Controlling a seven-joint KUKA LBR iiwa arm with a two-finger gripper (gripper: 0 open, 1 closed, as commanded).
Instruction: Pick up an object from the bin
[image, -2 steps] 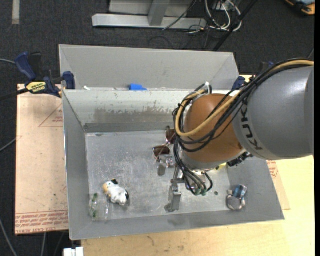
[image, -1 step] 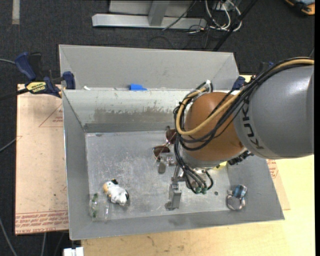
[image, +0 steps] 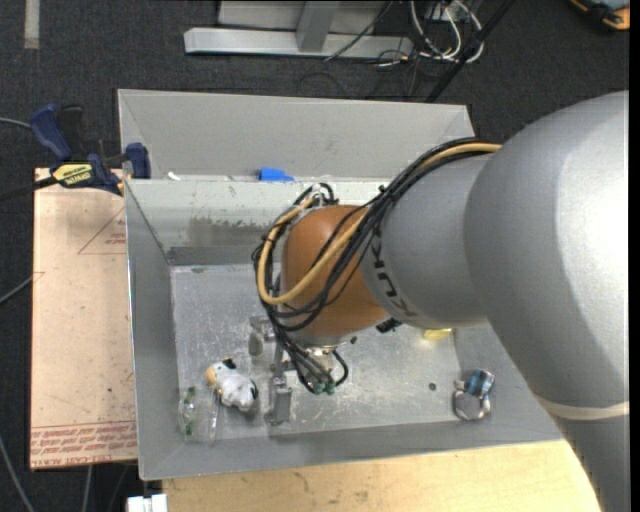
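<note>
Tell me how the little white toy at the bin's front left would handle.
The white toy looks small and rounded, so probably light and apt to roll. On the bare metal floor it may skid if nudged.

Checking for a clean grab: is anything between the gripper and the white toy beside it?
Nothing visible does. The white toy lies just left of the gripper on the bin floor; a clear piece lies beyond it, farther left.
</note>
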